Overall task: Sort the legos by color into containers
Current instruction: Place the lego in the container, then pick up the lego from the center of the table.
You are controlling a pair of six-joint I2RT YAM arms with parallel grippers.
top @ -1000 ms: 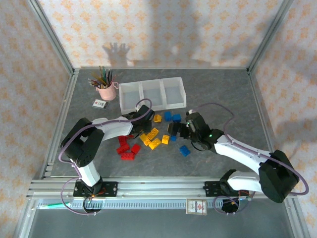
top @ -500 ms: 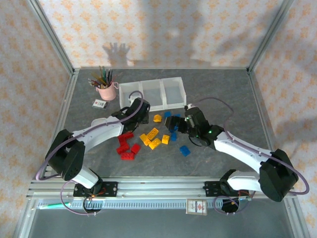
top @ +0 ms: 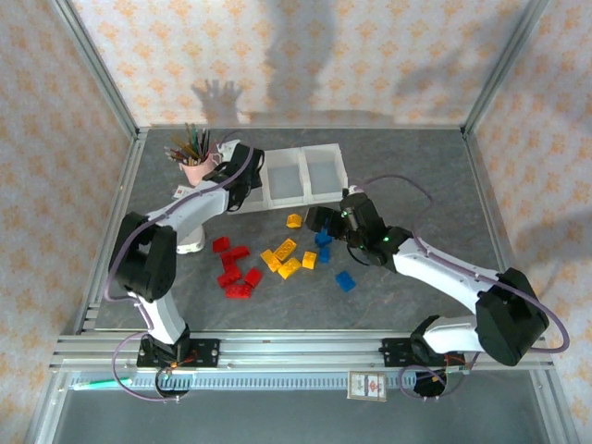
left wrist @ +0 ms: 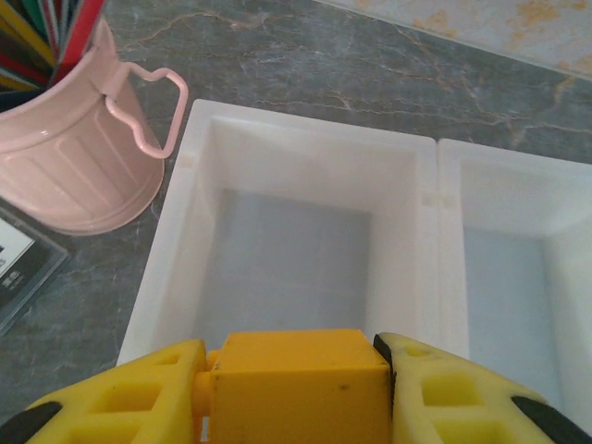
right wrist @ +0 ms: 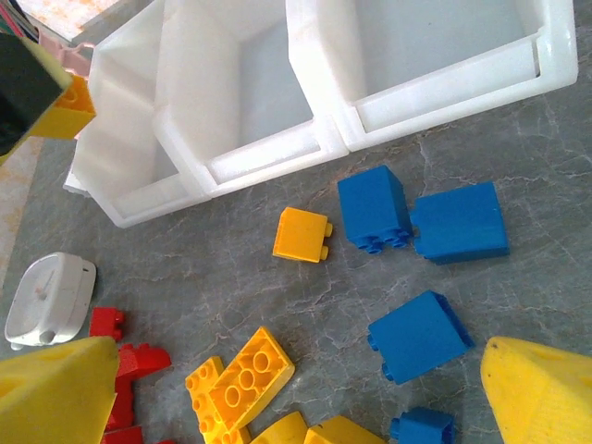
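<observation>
Yellow-orange brick sits clamped in the left gripper, over the leftmost bin; the right gripper gapes wide, empty, above blue bricks.

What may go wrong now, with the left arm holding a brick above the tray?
1. The yellow-orange brick in the left gripper hangs close to the left bin's edge; dropped now, it might hit the rim and bounce out.
2. The pink cup stands close beside that bin; the gripper might knock it.

Red, yellow-orange and blue legos, translucent-white containers, pink cup.
</observation>
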